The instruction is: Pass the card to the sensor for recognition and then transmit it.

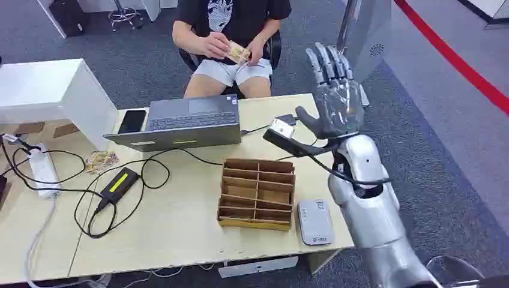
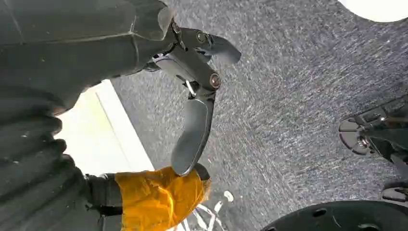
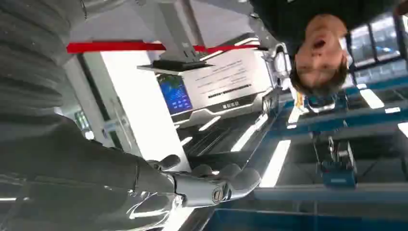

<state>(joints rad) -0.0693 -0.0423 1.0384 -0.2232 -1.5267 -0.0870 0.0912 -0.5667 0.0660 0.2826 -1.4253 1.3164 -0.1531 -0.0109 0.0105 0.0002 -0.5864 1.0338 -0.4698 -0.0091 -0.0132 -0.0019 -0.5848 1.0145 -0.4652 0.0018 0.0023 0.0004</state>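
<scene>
Evidently we are raising our right hand (image 1: 336, 99), fingers spread and holding nothing, toward the person (image 1: 231, 36), who is holding the cards (image 1: 238, 53), ready to receive one.

Glossy silver right arm (image 1: 372, 210), grey hand (image 1: 336, 99), black cable.

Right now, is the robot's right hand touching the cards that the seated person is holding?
Apart. In the head view the right hand is raised and empty beside the table's far corner, with floor showing between it and the cards in the person's hands.
</scene>
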